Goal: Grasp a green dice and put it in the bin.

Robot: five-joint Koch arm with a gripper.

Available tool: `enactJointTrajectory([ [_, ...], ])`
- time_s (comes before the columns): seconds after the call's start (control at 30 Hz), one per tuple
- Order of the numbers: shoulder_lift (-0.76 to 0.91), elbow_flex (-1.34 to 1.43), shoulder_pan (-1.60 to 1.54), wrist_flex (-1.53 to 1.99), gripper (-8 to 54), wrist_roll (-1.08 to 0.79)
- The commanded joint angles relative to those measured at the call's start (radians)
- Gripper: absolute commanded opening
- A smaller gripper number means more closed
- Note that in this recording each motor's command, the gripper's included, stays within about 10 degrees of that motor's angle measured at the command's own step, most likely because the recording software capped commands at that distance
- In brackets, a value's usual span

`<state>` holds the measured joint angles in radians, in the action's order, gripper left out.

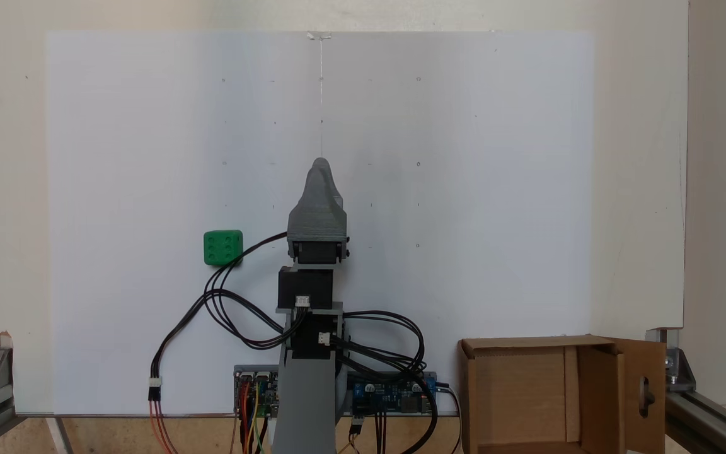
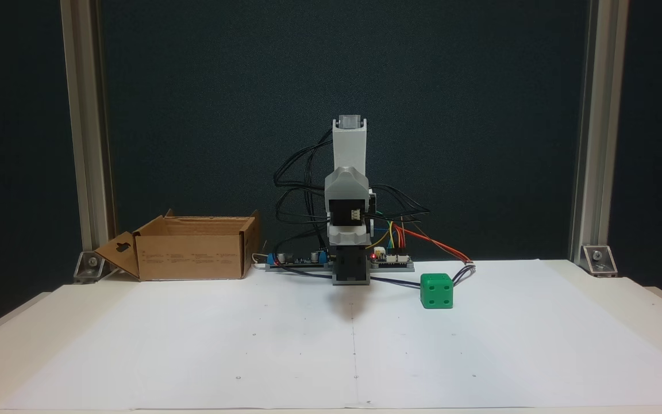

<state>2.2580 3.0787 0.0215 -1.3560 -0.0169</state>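
The arm sits folded over its base, the hand (image 1: 320,165) pointing toward twelve o'clock in the top-down fixed view, and the green die (image 1: 223,247) waits on the white sheet (image 1: 464,157) at about nine o'clock from the wrist, just beside a loop of black cable (image 1: 212,296). That cable is the worry: it curls right up to the die, and a swing toward nine o'clock could drag the loop into the cube and shove it before the fingers arrive. The rounded corners look ready to squirt out of an off-centre pinch, too. The bin (image 1: 527,391) stands well apart at about four o'clock from the arm in that same view, flaps up, so a low carry could clip a flap (image 1: 643,391) and drop the die short. From the front fixed view, the die (image 2: 437,291) rests on the counter (image 2: 624,322) at three o'clock from the arm, the box at nine o'clock. As for the hand, the fingers stack into one grey wedge from above, and I cannot tell if they are spread or pressed together. Nothing sits in it; it touches neither die nor bin.
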Motion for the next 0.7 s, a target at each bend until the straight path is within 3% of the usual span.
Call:
enactJointTrajectory([
  [0.0, 0.109, 0.046, 0.011, -0.034, 44.5, 0.014],
  [0.67, 0.107, 0.023, 0.015, 0.095, 43.2, 0.012],
])
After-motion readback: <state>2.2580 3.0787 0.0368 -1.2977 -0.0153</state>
